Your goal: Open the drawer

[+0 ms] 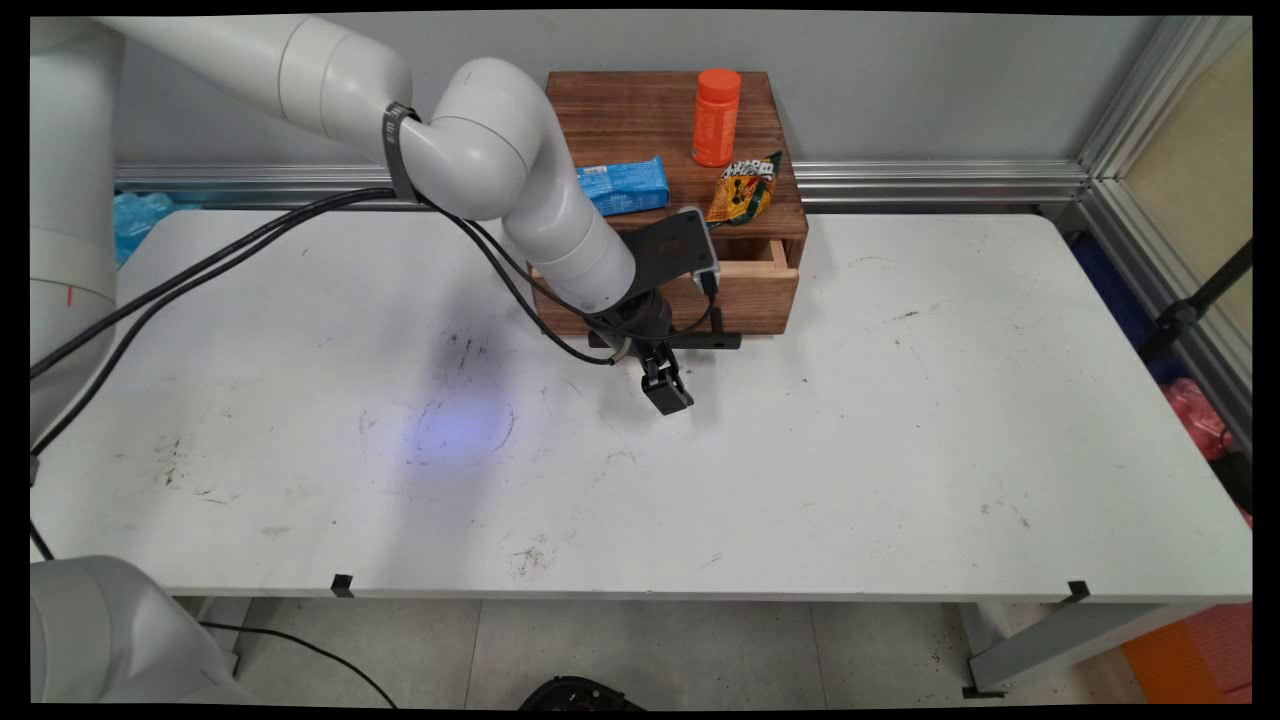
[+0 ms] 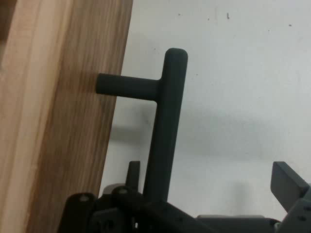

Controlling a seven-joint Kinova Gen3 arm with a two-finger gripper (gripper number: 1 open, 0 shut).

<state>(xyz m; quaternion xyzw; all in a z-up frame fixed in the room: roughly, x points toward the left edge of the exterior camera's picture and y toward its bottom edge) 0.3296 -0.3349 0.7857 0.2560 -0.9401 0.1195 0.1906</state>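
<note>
A wooden box (image 1: 640, 115) stands at the back of the table, its drawer (image 1: 752, 288) pulled out a little. The drawer's black T-shaped handle (image 1: 712, 341) (image 2: 165, 126) sticks out from the drawer front (image 2: 58, 126). My gripper (image 1: 667, 388) (image 2: 209, 174) hangs just in front of the drawer, open. In the hand view the handle bar runs between the two fingers, close to the left finger (image 2: 132, 170) and far from the right finger (image 2: 287, 183). Neither finger presses on the bar.
On the box top stand an orange bottle (image 1: 716, 116), a blue packet (image 1: 624, 186) and a yellow-green snack bag (image 1: 744, 186). A metal rail (image 1: 940, 182) runs along the wall. Black cables (image 1: 200, 270) trail from the arm over the table's left side.
</note>
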